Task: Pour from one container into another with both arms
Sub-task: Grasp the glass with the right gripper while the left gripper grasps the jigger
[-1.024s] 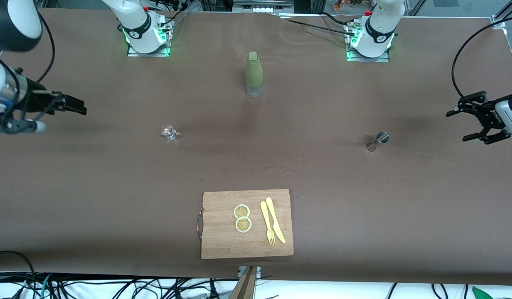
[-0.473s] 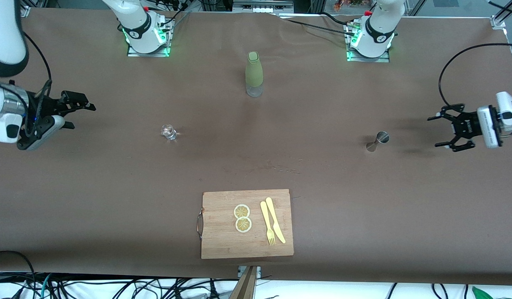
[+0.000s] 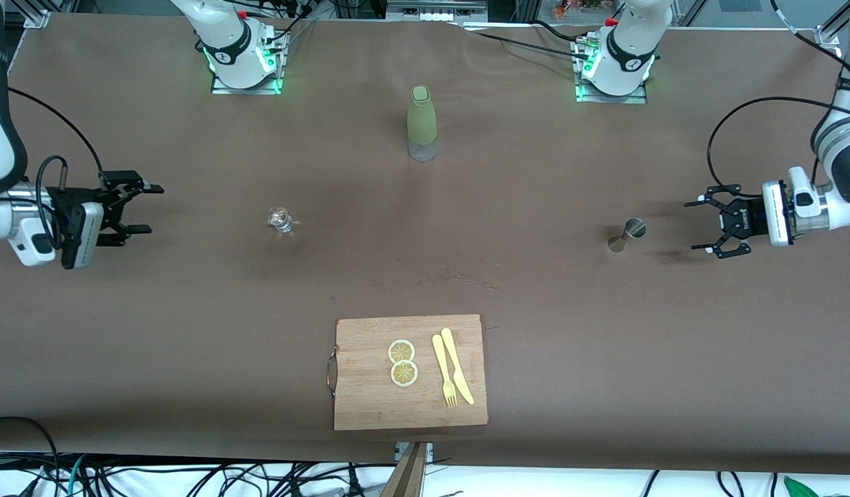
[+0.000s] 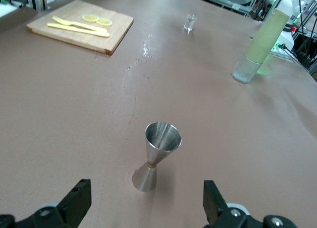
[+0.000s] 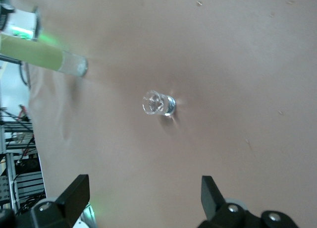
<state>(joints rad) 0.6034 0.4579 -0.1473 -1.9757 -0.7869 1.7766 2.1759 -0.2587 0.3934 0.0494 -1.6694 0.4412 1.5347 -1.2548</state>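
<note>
A steel jigger [image 3: 627,235] [image 4: 157,158] stands upright toward the left arm's end of the table. My left gripper [image 3: 697,226] [image 4: 146,194] is raised short of it, open and empty, pointing at it with a gap between them. A small clear glass [image 3: 281,219] [image 5: 158,103] stands toward the right arm's end. My right gripper [image 3: 151,208] [image 5: 144,188] is open and empty, aimed at the glass from well short of it. A green-sleeved bottle [image 3: 421,123] [image 4: 257,47] [image 5: 42,57] stands upright between the two arm bases.
A wooden cutting board [image 3: 370,400] [image 4: 114,32] near the front camera carries two lemon slices [image 3: 402,362], a yellow fork [image 3: 443,369] and a yellow knife [image 3: 458,366]. Brown paper [image 3: 535,310] covers the table. Cables trail from both wrists.
Both arms have swung in from the table's ends and come down. The left gripper has closed about half the distance to the jigger; the right gripper has edged toward the glass.
</note>
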